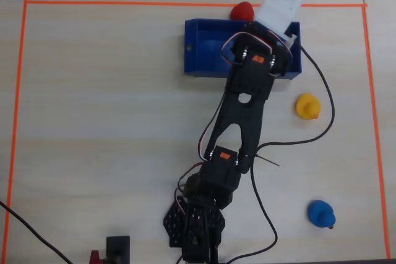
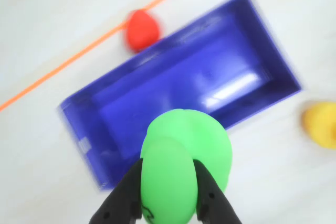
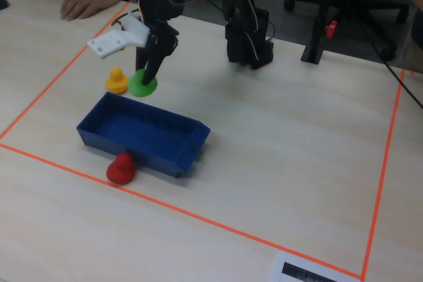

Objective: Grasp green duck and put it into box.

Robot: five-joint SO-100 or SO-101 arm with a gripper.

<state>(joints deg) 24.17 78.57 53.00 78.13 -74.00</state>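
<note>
My gripper [image 2: 168,163] is shut on the green duck [image 2: 189,145], its black fingers [image 2: 128,192] pressing both sides of the duck's body. In the wrist view the duck hangs over the near long wall of the dark-blue box [image 2: 184,93], whose floor is bare. In the fixed view the gripper [image 3: 151,74] holds the green duck [image 3: 141,84] just beyond the far wall of the box [image 3: 132,150]. In the overhead view the arm covers the right part of the box [image 1: 204,69] and hides the duck.
A red duck [image 1: 242,10] sits just outside the box on the orange tape line [image 1: 124,2]. A yellow duck [image 1: 307,106] stands beside the box, and a blue duck [image 1: 322,213] is farther off. Cables [image 1: 325,91] trail from the arm.
</note>
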